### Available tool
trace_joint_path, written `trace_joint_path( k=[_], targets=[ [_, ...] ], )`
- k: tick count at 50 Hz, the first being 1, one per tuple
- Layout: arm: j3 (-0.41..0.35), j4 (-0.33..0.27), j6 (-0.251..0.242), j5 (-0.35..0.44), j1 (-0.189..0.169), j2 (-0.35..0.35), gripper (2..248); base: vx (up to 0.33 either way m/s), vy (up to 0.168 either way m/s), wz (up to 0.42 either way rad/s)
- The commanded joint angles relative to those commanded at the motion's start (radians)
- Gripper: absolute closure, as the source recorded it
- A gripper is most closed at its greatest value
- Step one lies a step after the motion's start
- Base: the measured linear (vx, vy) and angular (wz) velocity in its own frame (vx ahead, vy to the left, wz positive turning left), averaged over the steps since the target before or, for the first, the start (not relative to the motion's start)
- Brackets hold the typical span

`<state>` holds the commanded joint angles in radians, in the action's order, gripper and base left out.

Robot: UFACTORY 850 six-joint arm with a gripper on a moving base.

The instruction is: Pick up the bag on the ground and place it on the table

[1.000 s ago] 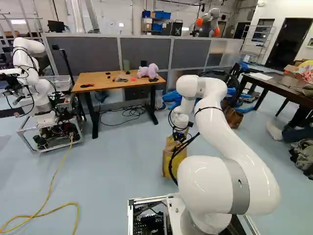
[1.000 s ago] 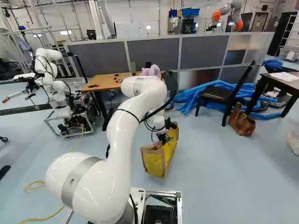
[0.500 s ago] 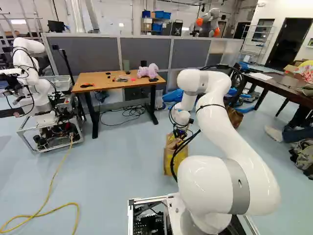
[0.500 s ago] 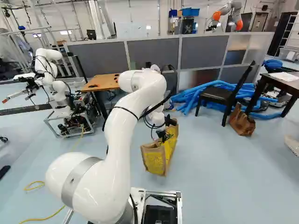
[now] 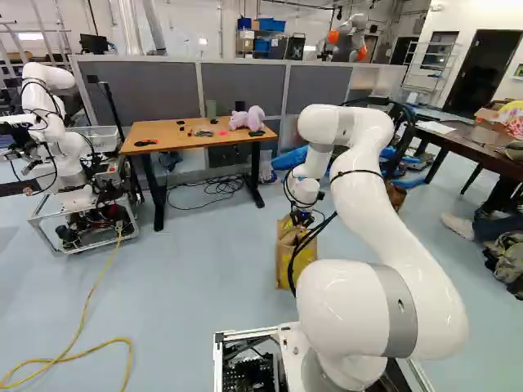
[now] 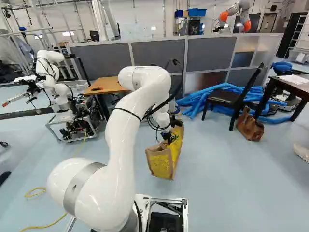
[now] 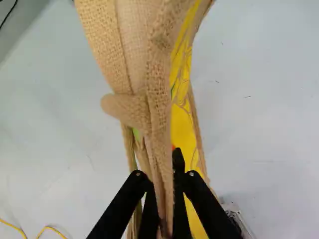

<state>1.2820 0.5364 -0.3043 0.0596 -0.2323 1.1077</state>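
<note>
One burlap bag [image 6: 161,164] on my feed, and the gripper [image 6: 167,138] is clamped on it. From the wrist cam, the gripper [image 7: 162,172] has both black fingers pinching a coarse, open-weave tan strap [image 7: 158,112] from two sides. The weave's really obvious up close, with a folded stub of the same stuff poking out sideways. Beside it there's a smooth bright yellow panel [image 7: 184,132] with thin wrinkly lines and a tan edge.

The bag's boxy and upright, out over the pale, slightly glossy floor [image 6: 227,164], well apart from the bench [image 5: 176,137]. That's a flat wooden top on dark legs: lumpy pink plush [image 5: 247,119] near the right end in the left base view, small black thing [image 5: 145,142] by the front left corner. Dark cables [image 5: 206,189] are tangled below.

Stuff I can't make out: whether the bag's bottom touches the floor, and what's inside, since the strap covers most of the opening. Cables cross its front in the left base view, and in the right base view my arm [image 6: 145,101] hides much of the bench. Over by the dark chair [image 6: 224,98] there's a leathery-looking brown handbag [image 6: 250,127], plus smooth blue tubes [image 6: 195,101] heaped behind.
</note>
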Motion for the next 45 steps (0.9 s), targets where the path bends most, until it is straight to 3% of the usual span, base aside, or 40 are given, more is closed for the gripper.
trace_joint_path(
  k=[45],
  targets=[
    [-0.114,-0.095,0.000,0.000,0.000,-0.163,229,0.000,0.000,0.000]
  ],
)
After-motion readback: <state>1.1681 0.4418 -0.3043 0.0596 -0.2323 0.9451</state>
